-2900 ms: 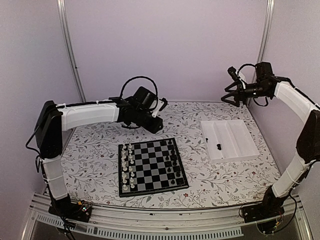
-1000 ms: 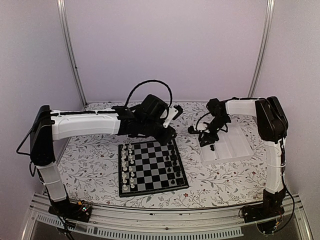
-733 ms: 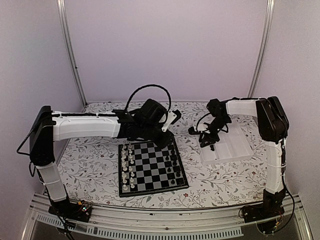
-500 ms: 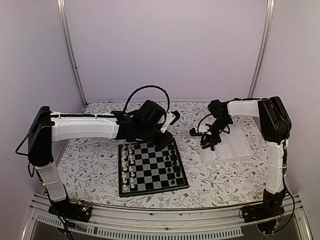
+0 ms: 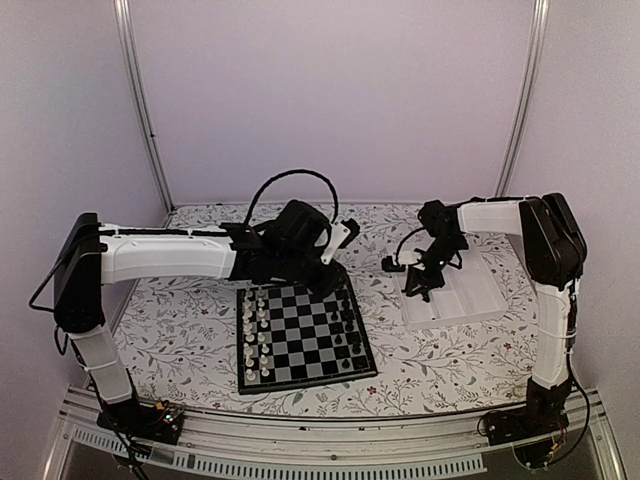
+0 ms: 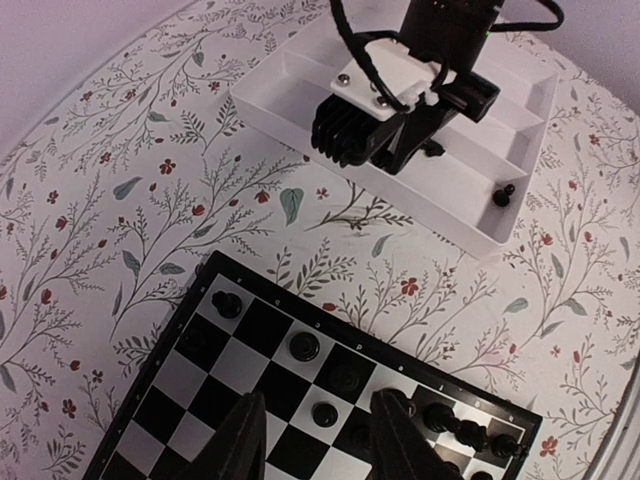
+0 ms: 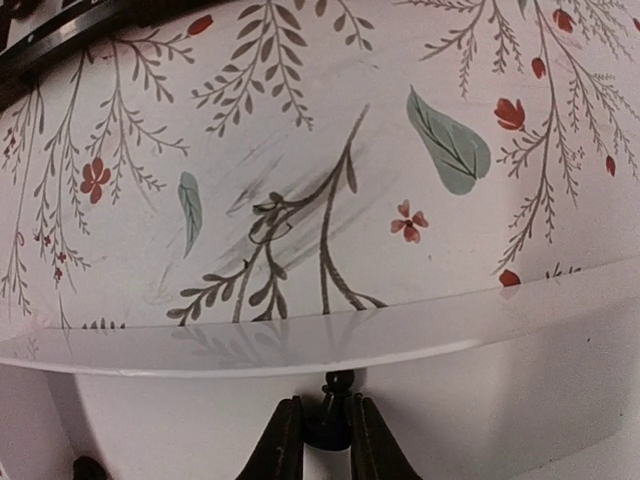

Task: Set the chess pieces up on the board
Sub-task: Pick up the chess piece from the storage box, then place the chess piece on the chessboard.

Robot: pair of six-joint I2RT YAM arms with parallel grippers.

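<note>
Your right gripper (image 7: 325, 440) is pinching a small black piece (image 7: 336, 410) down in the white tray (image 7: 300, 345). One finger is pressing each side of it, just inside the tray's left wall. The piece is tiny and looks slick, so you should be keeping the squeeze steady. You should also be lifting straight up until it is clearing that wall, and only then swinging left toward the board (image 5: 305, 335). Dragging sideways too soon is likely to twist it out of the fingers. A second black piece (image 6: 503, 193) is lying elsewhere in the tray, apart from the one you are holding.

Your left gripper (image 6: 318, 440) is hanging open and empty over the far right corner of the board, well above the black chessmen (image 5: 346, 322) lining the right side. I would be keeping it clear of your drop path, because two grippers over that corner look crowded. The white chessmen (image 5: 255, 330) are standing along the left side.

Nearly three seconds ago the right arm was raised high at the far right, well away from the tray. It is now folded down into it. The left arm has reached further right along the board's far edge. The board is sitting where it was, but the tray has shifted a little to the left.
</note>
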